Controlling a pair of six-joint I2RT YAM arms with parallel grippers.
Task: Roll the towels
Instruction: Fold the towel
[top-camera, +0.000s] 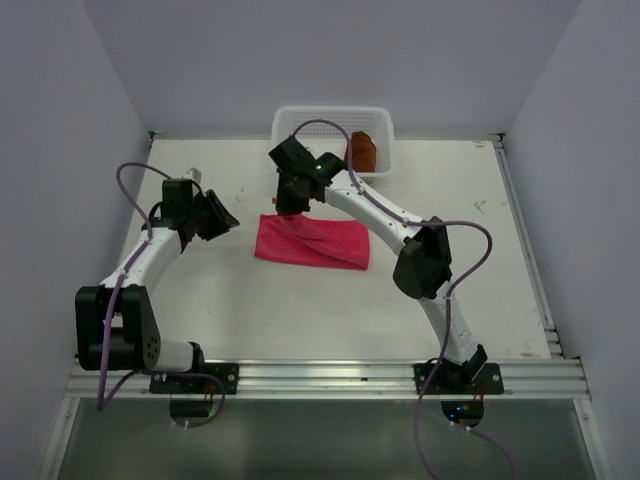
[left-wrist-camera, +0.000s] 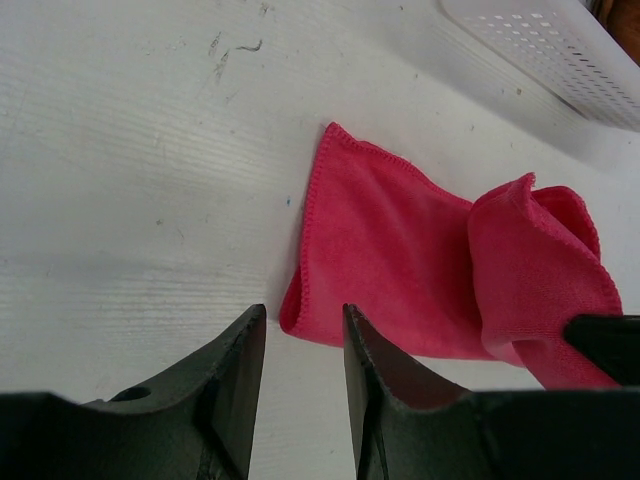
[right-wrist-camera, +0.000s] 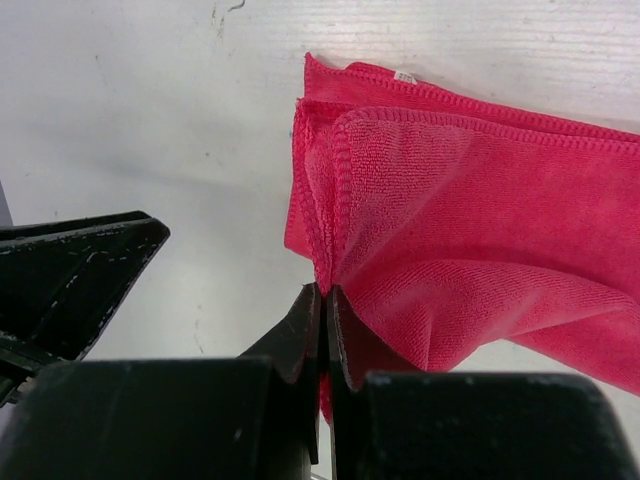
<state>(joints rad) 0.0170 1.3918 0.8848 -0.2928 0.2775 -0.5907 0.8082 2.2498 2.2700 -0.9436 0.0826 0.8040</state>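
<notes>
We see the right gripper (right-wrist-camera: 325, 297) closed tight on the bright pink cloth towel (right-wrist-camera: 480, 220). Its two black fingers pinch a fold at the hemmed left end, which is lifted and curled over the rest of the cloth. The remainder of the towel lies flat on the white table (top-camera: 200, 290), near its middle, stretched across in front of the right arm. The left gripper (left-wrist-camera: 303, 318) hovers just beside the towel's near left corner, its jaws parted a moderate way with nothing between them. Farther back, the white mesh plastic basket (top-camera: 290, 118) stands at the table's far edge, and the rust-brown cloth towel (top-camera: 362, 150) sits bundled inside its right half.
</notes>
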